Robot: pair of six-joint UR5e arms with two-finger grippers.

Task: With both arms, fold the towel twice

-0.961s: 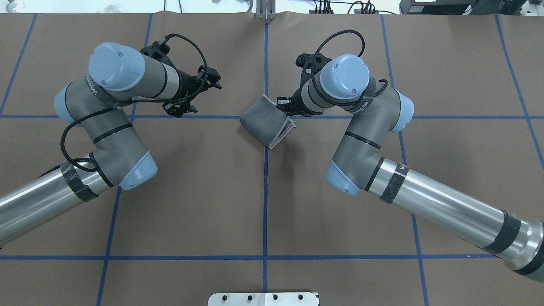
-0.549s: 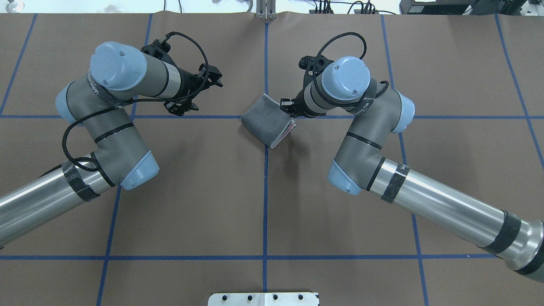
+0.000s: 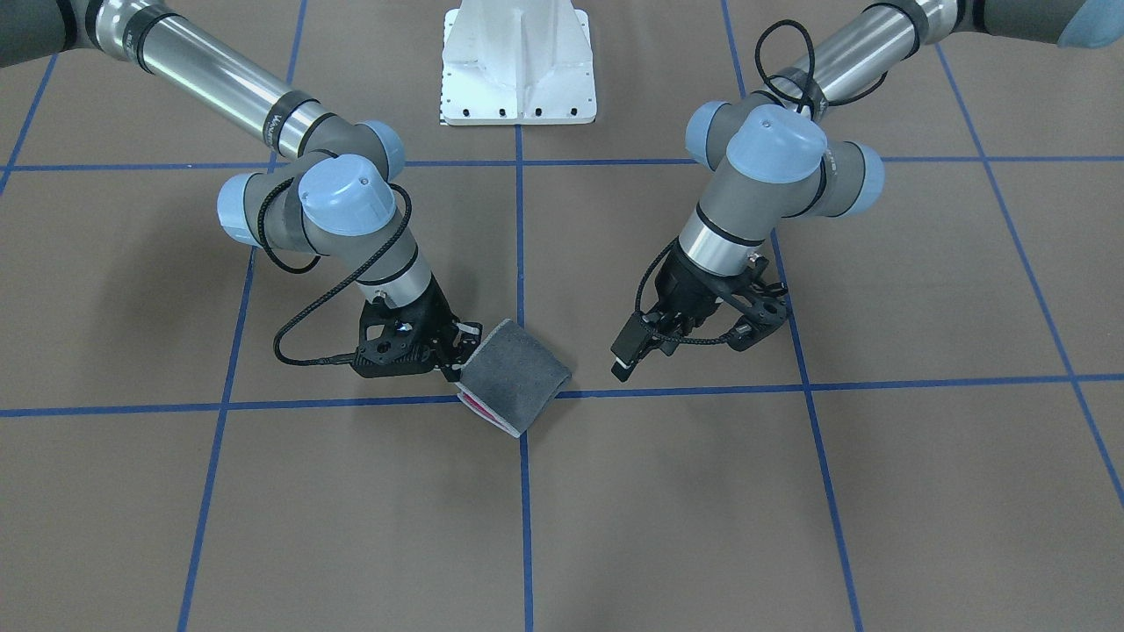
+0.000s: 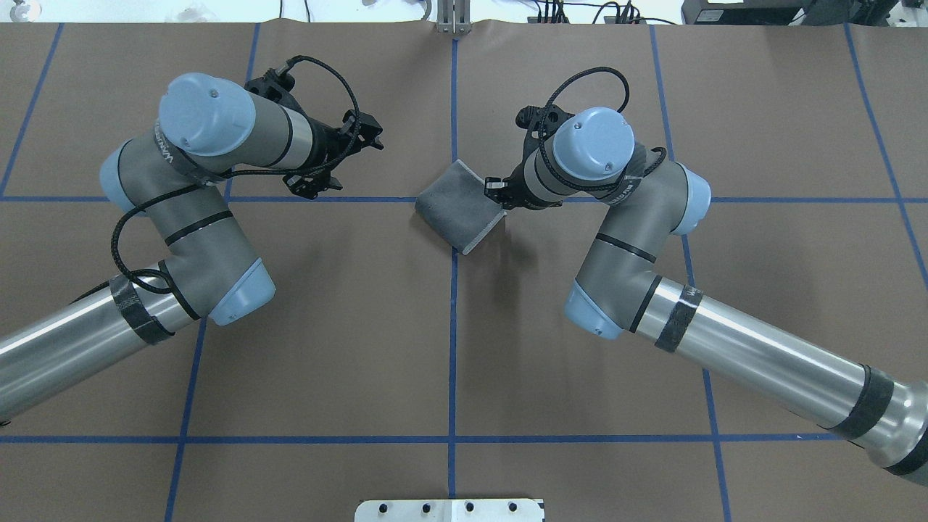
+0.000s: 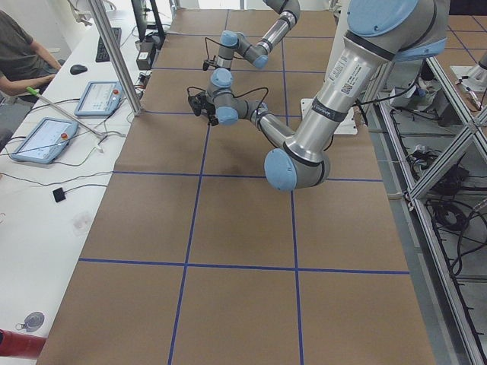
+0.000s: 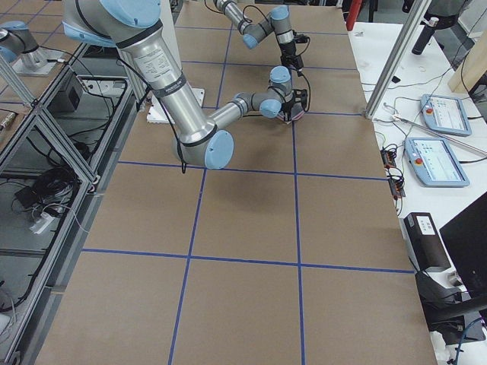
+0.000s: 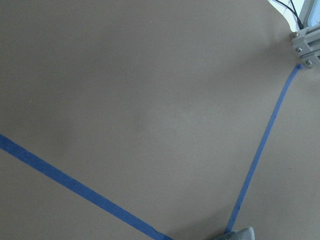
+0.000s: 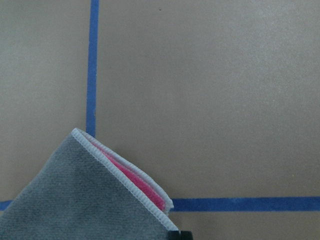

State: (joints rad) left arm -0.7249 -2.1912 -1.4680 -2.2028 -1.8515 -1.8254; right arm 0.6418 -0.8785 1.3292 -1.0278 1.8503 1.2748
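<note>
The towel (image 4: 457,206), folded into a small dark grey packet, lay on the brown desk (image 4: 326,348) over a crossing of blue tape lines (image 4: 453,326), with the right claw (image 3: 460,352) at its edge nearest that arm. Over the previous second that edge had come down. The pink inner layers, which had gaped open towards the overhead camera, were by this moment closed from above and showed only as a thin stripe under the light stitched hem in the front and right wrist views. The right wrist had eased slightly towards its own side of the desk as the packet settled. The right claw was still shut on the hem and had not yet let go. The left claw (image 4: 346,164) hung with its fingers spread and empty, well apart from the towel. Judging by the layered corner, both folds looked done, leaving only the release and withdrawal.
</note>
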